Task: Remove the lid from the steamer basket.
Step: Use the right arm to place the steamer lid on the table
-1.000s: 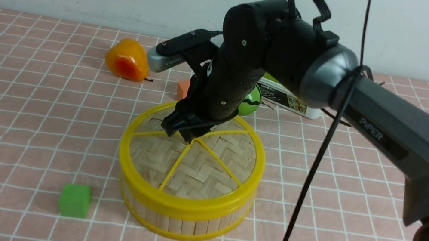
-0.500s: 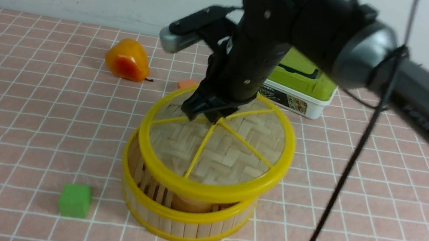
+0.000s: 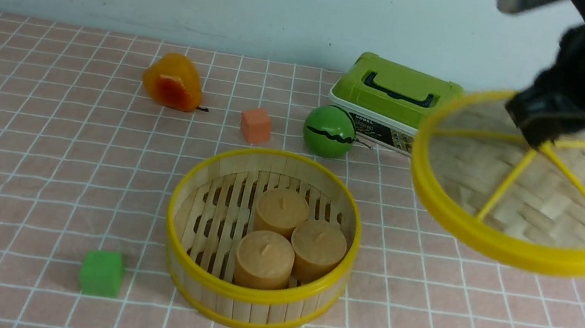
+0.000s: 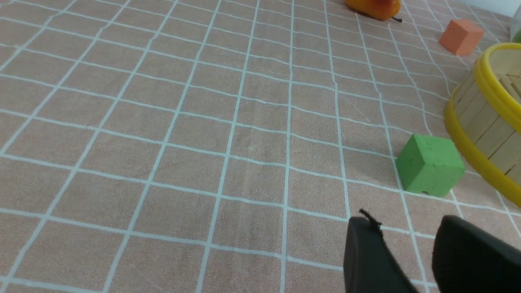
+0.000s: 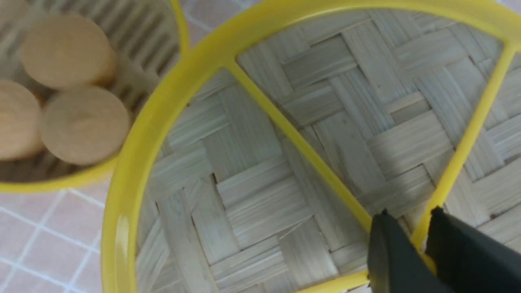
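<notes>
**Lid** (image 3: pixel 537 193): off the basket (image 3: pixel 247 294) and held in the air to the basket's right, higher than its rim and well apart from it. It is a round disc, so it has no long axis. The spoked woven face points up. The plane is tilted, with the edge farther from the basket lower than the nearer edge.

**Right gripper** (image 3: pixel 538 131): jaws drawn in on the lid's centre, where the spokes meet. In the wrist view, yellow plastic sits pinched between the fingers (image 5: pixel 390 252).

**Basket:** upright on the table (image 3: pixel 29 173), open-topped. Three tan cylinders (image 3: pixel 291 241) stand inside, touching one another.

**Green block** (image 3: pixel 102 273): just left of the basket, not touching it.

**Left gripper** (image 4: pixel 407 260): low over the table on the basket's green-block side, jaws slightly apart with nothing between them.
</notes>
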Available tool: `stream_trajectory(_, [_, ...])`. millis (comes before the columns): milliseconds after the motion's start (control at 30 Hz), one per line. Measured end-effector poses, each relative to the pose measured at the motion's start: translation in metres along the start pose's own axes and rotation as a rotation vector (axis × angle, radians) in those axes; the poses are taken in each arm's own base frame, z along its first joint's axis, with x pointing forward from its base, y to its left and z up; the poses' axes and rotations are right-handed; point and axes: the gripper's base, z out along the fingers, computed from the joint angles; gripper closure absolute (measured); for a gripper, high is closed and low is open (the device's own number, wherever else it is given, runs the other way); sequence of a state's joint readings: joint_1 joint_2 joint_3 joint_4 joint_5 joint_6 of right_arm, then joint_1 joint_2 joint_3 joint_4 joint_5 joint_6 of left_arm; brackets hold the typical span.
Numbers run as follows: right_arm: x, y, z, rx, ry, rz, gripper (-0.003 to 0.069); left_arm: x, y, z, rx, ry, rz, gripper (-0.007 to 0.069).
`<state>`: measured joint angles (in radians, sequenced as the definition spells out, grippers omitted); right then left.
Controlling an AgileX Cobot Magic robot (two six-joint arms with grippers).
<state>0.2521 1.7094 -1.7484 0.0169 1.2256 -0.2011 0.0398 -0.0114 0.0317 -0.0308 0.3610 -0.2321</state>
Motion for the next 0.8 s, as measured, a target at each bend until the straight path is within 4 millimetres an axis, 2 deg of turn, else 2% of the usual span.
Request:
stream_trajectory(67, [0.019, -0.014, 0.036, -0.013, 0.030, 0.065, 0.0580, 0.000, 0.000, 0.000, 0.000, 0.000, 0.000, 0.0386])
stream_trajectory(100, [0.018, -0.014, 0.036, -0.013, 0.019, 0.066, 0.0580, 0.000, 0.000, 0.000, 0.000, 0.000, 0.000, 0.0386])
stream_trajectory(167, [0.033, -0.016, 0.071, -0.025, 0.018, 0.106, 0.0580, 0.000, 0.000, 0.000, 0.000, 0.000, 0.000, 0.0386])
stream_trajectory(300, [0.047, -0.015, 0.114, -0.022, -0.003, 0.131, 0.0580, 0.000, 0.000, 0.000, 0.000, 0.000, 0.000, 0.0386])
stream_trajectory(333, [0.047, -0.015, 0.114, -0.021, -0.007, 0.131, 0.0580, 0.000, 0.000, 0.000, 0.000, 0.000, 0.000, 0.0386])
stream_trajectory(400, [0.050, -0.016, 0.134, -0.015, -0.011, 0.136, 0.0580, 0.000, 0.000, 0.000, 0.000, 0.000, 0.000, 0.0386])
stream_trajectory(600, [0.050, -0.018, 0.155, -0.009, -0.019, 0.139, 0.0564, 0.000, 0.000, 0.000, 0.000, 0.000, 0.000, 0.0386])
stream_trajectory(733, [0.049, -0.018, 0.155, -0.007, -0.024, 0.139, 0.0507, 0.000, 0.000, 0.000, 0.000, 0.000, 0.000, 0.0386])
stream_trajectory(800, [0.048, -0.018, 0.149, -0.003, -0.037, 0.137, 0.0435, 0.000, 0.000, 0.000, 0.000, 0.000, 0.000, 0.0386])
